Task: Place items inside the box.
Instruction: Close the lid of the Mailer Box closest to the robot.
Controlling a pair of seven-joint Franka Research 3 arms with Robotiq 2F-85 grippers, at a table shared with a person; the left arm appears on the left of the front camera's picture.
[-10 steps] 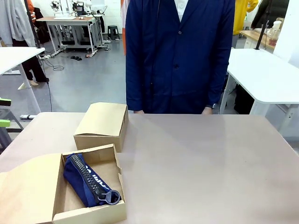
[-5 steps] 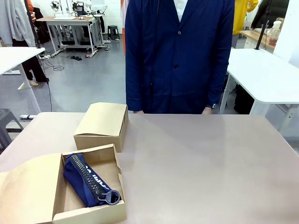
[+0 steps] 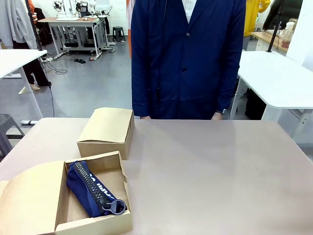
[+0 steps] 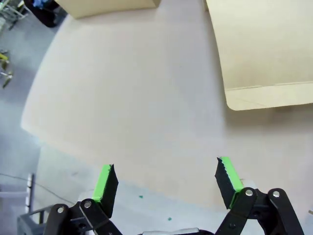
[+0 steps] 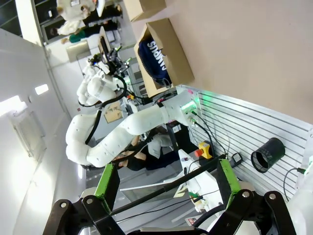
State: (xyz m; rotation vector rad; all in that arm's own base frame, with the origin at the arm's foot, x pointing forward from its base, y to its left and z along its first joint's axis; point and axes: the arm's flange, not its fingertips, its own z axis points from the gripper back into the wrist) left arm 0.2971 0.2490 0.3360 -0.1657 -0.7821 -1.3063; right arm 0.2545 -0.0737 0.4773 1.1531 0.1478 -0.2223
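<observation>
We looked across the bench (image 3: 205,166) and saw the open cardboard box (image 3: 113,223) at its near left corner, lid flap folded out to the left. Inside it lay the navy zip pencil pouch (image 3: 90,188), set diagonally, its zipper running toward the near right corner and the ring pull resting against the front wall. Just behind that box sat 1 closed cardboard box (image 3: 106,131), near it but apart. A person in a dark blue coat (image 3: 188,58) stood at the far edge, both hands just at the bench's rim.

From the left wrist we saw the left gripper (image 4: 166,181) with its fingers spread wide, nothing between them, hanging above the bench edge beside a cardboard flap (image 4: 264,49). The right gripper (image 5: 166,183) stood just as wide apart and empty, with the box and pouch (image 5: 154,58) well away from it.
</observation>
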